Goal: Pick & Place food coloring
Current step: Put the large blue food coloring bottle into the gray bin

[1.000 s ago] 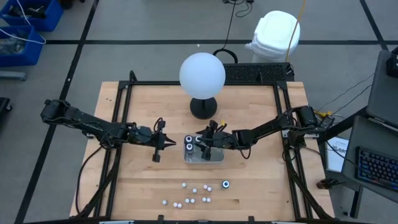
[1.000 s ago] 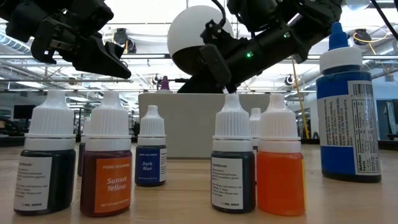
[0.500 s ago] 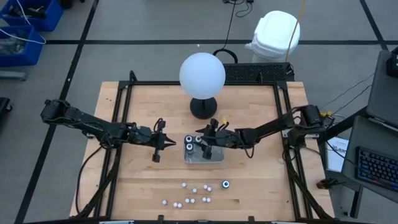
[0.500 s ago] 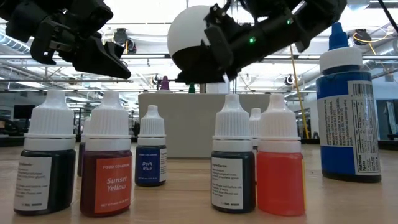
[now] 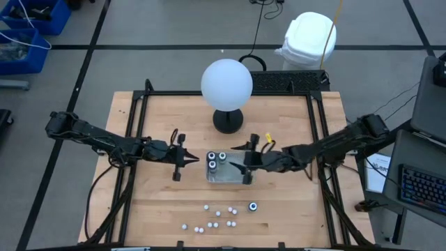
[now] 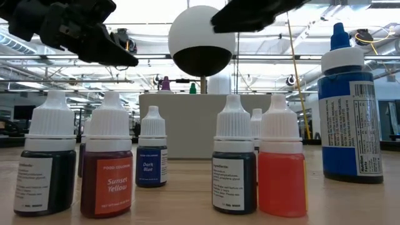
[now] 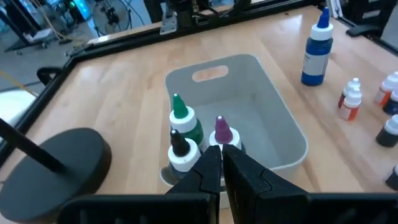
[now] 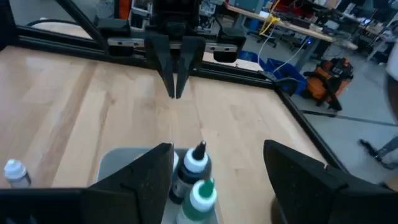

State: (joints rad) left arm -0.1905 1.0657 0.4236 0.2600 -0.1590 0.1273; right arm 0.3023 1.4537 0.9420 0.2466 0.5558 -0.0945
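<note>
Three larger food coloring bottles, topped green (image 7: 180, 116), purple (image 7: 221, 132) and black (image 7: 180, 148), stand in the clear tray (image 7: 292, 134) at the table's middle (image 5: 237, 178). Several small white-topped bottles (image 5: 212, 224) and a big blue one (image 5: 253, 206) stand on the wood near the front edge. My left gripper (image 5: 189, 162) is shut and hovers just left of the tray, touching nothing. My right gripper (image 5: 242, 162) is open, raised above the tray's right end, with nothing between its fingers (image 8: 163, 163).
A white globe (image 5: 226, 82) on a black base (image 5: 228, 120) stands just beyond the tray. A black frame (image 5: 139, 104) rims the table. In the low view the loose bottles (image 6: 106, 164) and the tall blue bottle (image 6: 349, 106) crowd the front.
My right gripper has risen out of the tray and drawn back toward the table's right edge, rolling a little and staying open. The bottles in the tray have kept their places. My left gripper has tipped up slightly.
</note>
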